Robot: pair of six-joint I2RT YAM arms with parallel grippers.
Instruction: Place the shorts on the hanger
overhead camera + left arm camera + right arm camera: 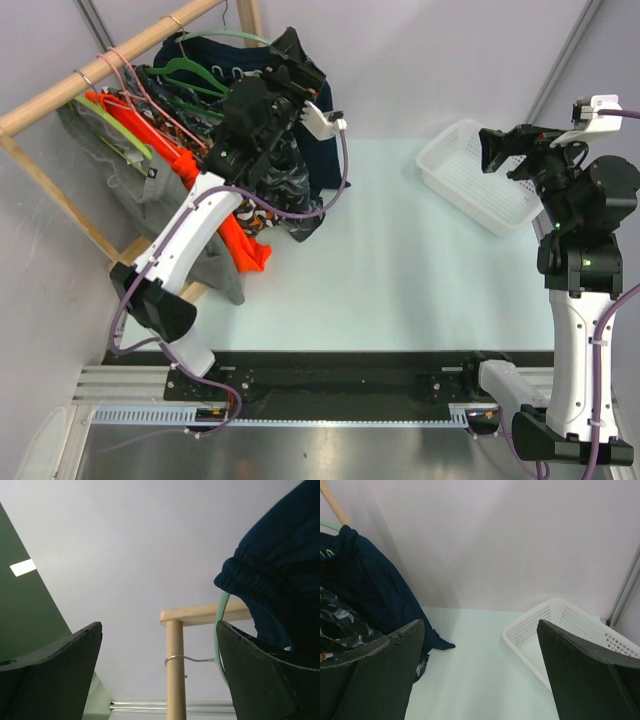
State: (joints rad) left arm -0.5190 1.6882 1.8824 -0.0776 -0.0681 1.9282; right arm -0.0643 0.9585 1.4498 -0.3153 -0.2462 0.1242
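The navy shorts [325, 160] hang draped over the pale mint-green hanger [232, 36] on the wooden rail [110, 65] at the back left. My left gripper [293, 62] is raised at the rail beside them, open and empty. In the left wrist view the hanger's [220, 622] green strip and wire hook run to the rail [175, 670], and the shorts' [280, 565] waistband bunches just above my right finger [260, 675]. My right gripper [497, 150] hovers open and empty over the table's right side, far from the shorts [367, 585].
Other garments crowd the rail: an orange one [235, 240], a black-and-grey patterned one [290, 195] and a grey one [190, 210], on pink and darker green hangers. A white perforated basket [475, 175] sits at the back right, well below and beyond my right gripper.
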